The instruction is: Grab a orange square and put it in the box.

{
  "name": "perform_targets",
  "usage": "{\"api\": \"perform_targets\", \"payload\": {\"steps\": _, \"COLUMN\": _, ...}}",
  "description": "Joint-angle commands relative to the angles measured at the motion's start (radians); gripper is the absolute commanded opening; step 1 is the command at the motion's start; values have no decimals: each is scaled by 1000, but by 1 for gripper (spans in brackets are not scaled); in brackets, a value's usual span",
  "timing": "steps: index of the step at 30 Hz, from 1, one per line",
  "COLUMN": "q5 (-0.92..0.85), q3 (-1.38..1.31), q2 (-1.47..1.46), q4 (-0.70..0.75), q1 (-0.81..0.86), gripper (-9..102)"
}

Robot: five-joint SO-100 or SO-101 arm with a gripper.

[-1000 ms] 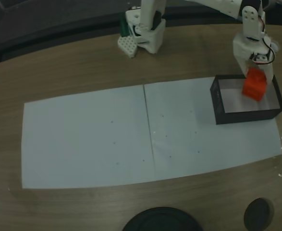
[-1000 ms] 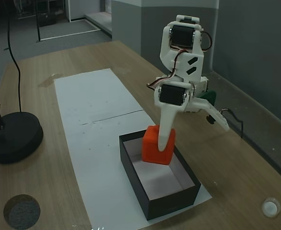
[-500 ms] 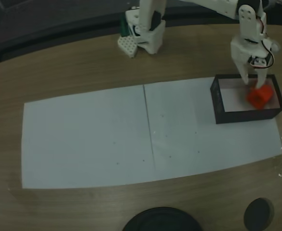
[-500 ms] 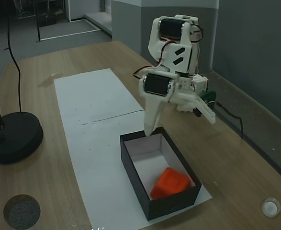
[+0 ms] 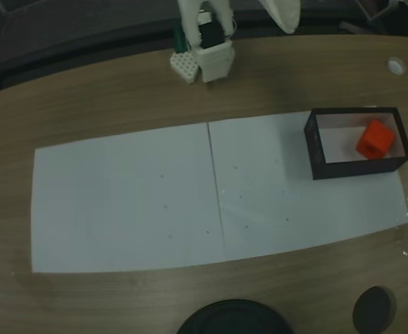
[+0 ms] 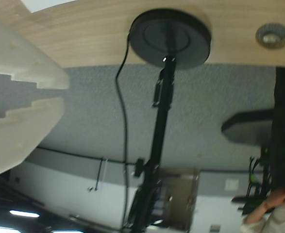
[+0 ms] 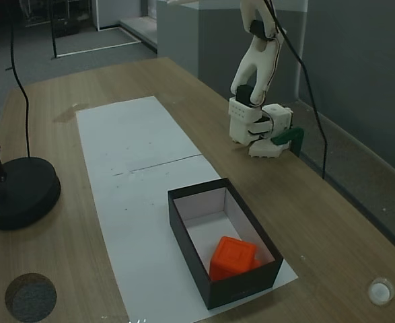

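Observation:
The orange square (image 5: 375, 138) lies inside the box (image 5: 311, 149), toward its right end in a fixed view; nothing touches it. In another fixed view the orange square (image 7: 233, 257) rests at the near end of the box (image 7: 241, 289), stud facing sideways. The arm is folded up and back over its base (image 7: 258, 128), far from the box. My gripper (image 6: 64, 93) shows at the left edge of the wrist view, its white fingers (image 6: 25, 63) slightly apart with nothing between them, looking out across the room.
White paper sheets (image 5: 155, 195) cover the wooden table under the box. A black stand base (image 7: 19, 195) sits at the table's left edge, a dark disc (image 7: 30, 296) near it. A small white cap (image 7: 380, 291) lies by the table's edge. A person (image 6: 273, 213) shows at the wrist view's corner.
One second ago the gripper held the orange square above the box. It let go, the square dropped into the box, and the arm swung up and back over its base.

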Motion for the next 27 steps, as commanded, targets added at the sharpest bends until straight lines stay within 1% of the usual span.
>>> {"api": "perform_targets", "payload": {"steps": 1, "q5": 8, "q3": -40, "q2": 169, "q4": 2, "q1": 147, "gripper": 0}}
{"api": "perform_targets", "payload": {"steps": 4, "q5": 5, "q3": -9, "q2": 307, "q4": 2, "q1": 249, "gripper": 0}}
{"api": "perform_targets", "payload": {"steps": 7, "q5": 2, "q3": 60, "q2": 460, "q4": 2, "q1": 293, "gripper": 0}}
{"api": "perform_targets", "payload": {"steps": 13, "q5": 2, "q3": 299, "q2": 713, "q4": -2, "q1": 296, "gripper": 0}}
{"api": "perform_targets", "payload": {"steps": 20, "q5": 9, "q3": 614, "q2": 905, "q4": -2, "q1": 296, "gripper": 0}}
{"api": "perform_targets", "payload": {"steps": 27, "q5": 9, "q3": 864, "q2": 1092, "q4": -5, "q1": 296, "gripper": 0}}
